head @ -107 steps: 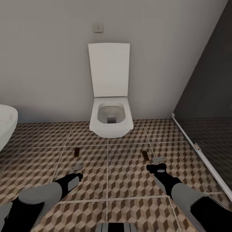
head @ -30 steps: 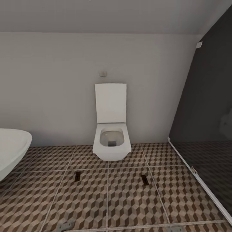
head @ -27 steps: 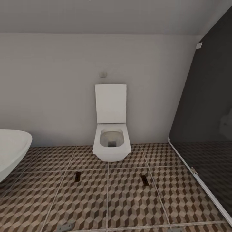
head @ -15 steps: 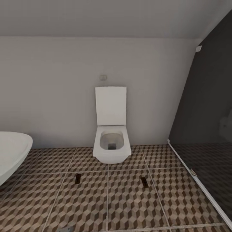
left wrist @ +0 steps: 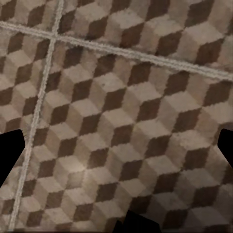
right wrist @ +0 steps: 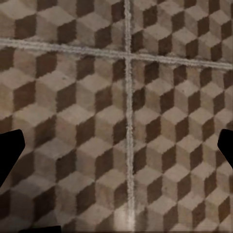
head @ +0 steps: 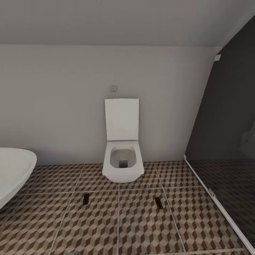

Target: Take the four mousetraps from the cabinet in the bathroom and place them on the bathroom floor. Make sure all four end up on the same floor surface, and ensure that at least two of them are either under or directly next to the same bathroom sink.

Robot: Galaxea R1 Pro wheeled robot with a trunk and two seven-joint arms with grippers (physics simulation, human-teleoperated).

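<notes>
mousetraps: two on bathroom floor, left mousetrap 7 o'clock of toilet, right mousetrap 5 o'clock, long axes toward wall | left pincer wide, empty | right pincer wide, empty

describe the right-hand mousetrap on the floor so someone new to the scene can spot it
Find the white toilet against the back wall. On the cube-patterned floor in front of it lie two small dark-brown mousetraps. The right mousetrap sits nearer the dark glass partition; the left mousetrap lies nearer the white basin.
</notes>
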